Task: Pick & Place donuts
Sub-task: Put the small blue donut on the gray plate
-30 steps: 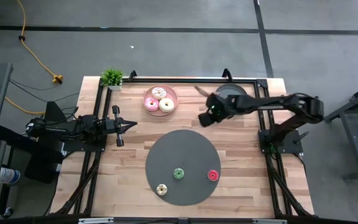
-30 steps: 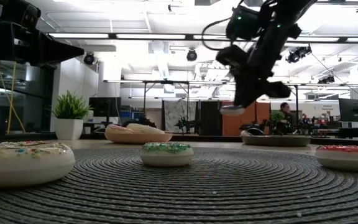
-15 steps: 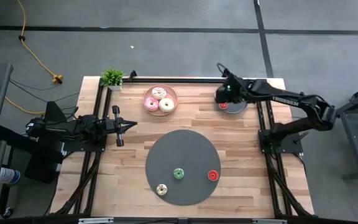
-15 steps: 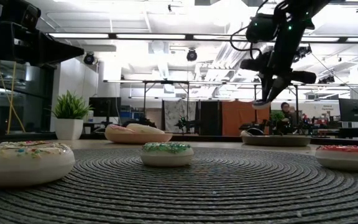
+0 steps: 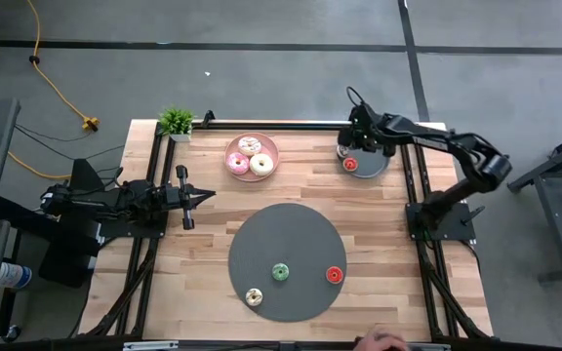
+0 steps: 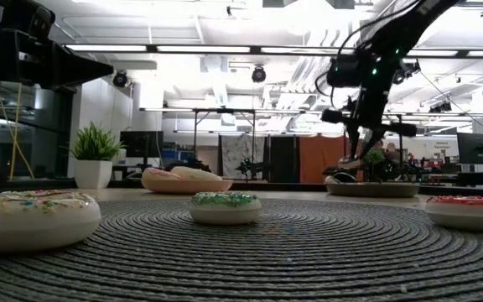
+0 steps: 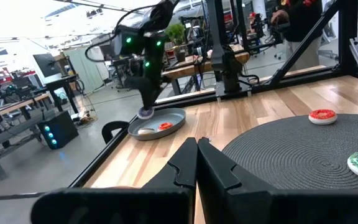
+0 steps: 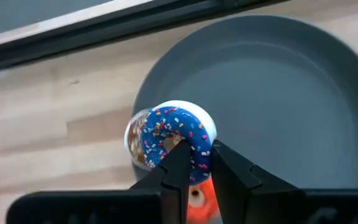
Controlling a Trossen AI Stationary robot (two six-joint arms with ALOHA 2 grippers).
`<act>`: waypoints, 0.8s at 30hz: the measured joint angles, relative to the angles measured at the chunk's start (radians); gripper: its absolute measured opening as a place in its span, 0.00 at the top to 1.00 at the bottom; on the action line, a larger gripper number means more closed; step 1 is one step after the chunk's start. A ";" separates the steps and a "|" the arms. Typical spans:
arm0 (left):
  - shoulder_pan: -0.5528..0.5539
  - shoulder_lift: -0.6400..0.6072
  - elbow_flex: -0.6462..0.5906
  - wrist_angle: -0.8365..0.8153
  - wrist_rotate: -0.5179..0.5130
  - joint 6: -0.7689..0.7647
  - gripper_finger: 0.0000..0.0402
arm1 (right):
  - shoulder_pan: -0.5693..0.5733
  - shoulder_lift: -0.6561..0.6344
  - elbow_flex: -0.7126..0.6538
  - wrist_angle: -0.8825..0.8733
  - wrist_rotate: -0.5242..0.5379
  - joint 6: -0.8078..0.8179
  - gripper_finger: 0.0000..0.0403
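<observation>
Right gripper (image 8: 194, 163) has swung from mid-table back to the grey plate (image 5: 371, 166) at the far right corner and is now above it. Its fingers are pinched on the rim of a blue-frosted sprinkled donut (image 8: 174, 137), held on edge well above the plate. A red donut (image 5: 350, 164) already lies on that plate, and the wrist view shows red beneath the fingers (a brownish donut seems to sit behind the blue one, hard to tell).

Left gripper (image 5: 206, 195) waits over the left side of the table, fingers pressed together, holding nothing.

On the big dark grey disc (image 5: 261, 234) at table centre lie 3 donuts: a green one (image 5: 281, 272), another red one (image 5: 335, 275) and a cream sprinkled one (image 5: 254, 296), all well apart. The pink plate (image 5: 271, 146) near the far edge holds 3 larger donuts touching each other. A small potted plant (image 5: 176, 122) stands at the far left corner.
</observation>
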 joint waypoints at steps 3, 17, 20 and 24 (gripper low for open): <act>0.000 0.000 0.000 0.000 0.000 0.000 1.00 | -0.031 0.045 0.000 0.048 -0.039 0.000 0.87; 0.000 0.000 0.000 0.000 0.001 0.000 1.00 | -0.115 0.088 0.000 0.085 -0.067 0.012 0.85; 0.000 0.000 0.000 0.000 0.001 0.000 1.00 | -0.130 0.088 0.000 0.098 -0.068 -0.005 0.82; 0.000 0.000 0.000 0.000 0.001 0.000 1.00 | -0.147 0.100 0.000 0.108 -0.076 -0.007 0.78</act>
